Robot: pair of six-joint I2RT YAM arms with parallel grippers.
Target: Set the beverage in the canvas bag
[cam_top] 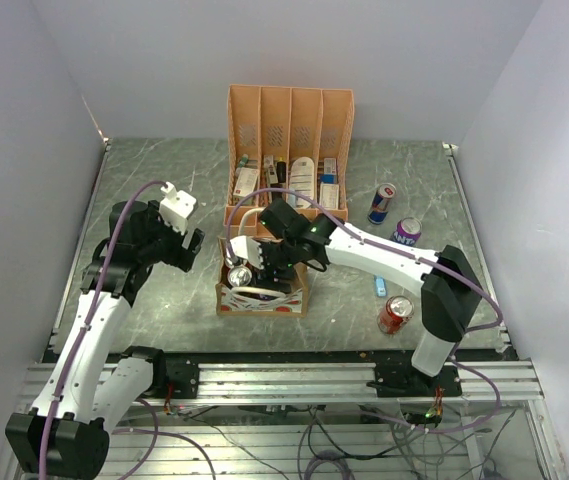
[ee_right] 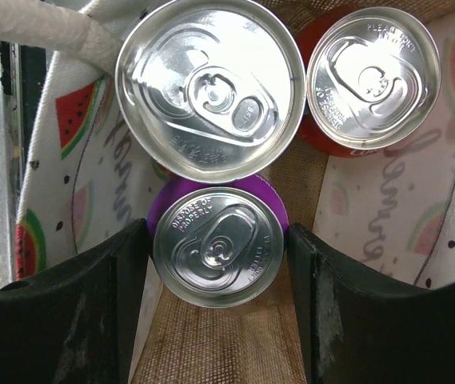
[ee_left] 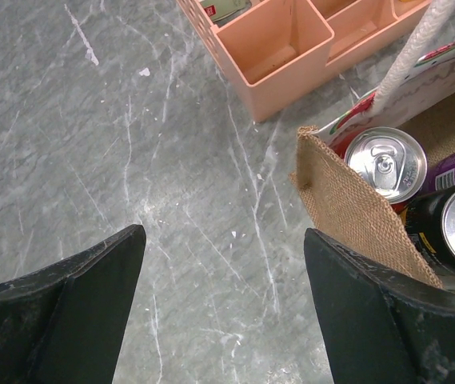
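Over on the left, the left jaws hang wide open above the grey surface (ee_left: 131, 160), gripping nothing, just beside the canvas bag (cam_top: 261, 304). The bag sits in front of the peach organiser (cam_top: 289, 120). The right jaws reach down into it, closed around a purple can (ee_right: 217, 252). This is the beverage, inside the bag next to a silver-topped can (ee_right: 211, 88) and a red can (ee_right: 371, 76). Further right, three loose cans sit on the surface: a blue one (cam_top: 382, 203), a purple one (cam_top: 407, 232) and a red one (cam_top: 396, 314).
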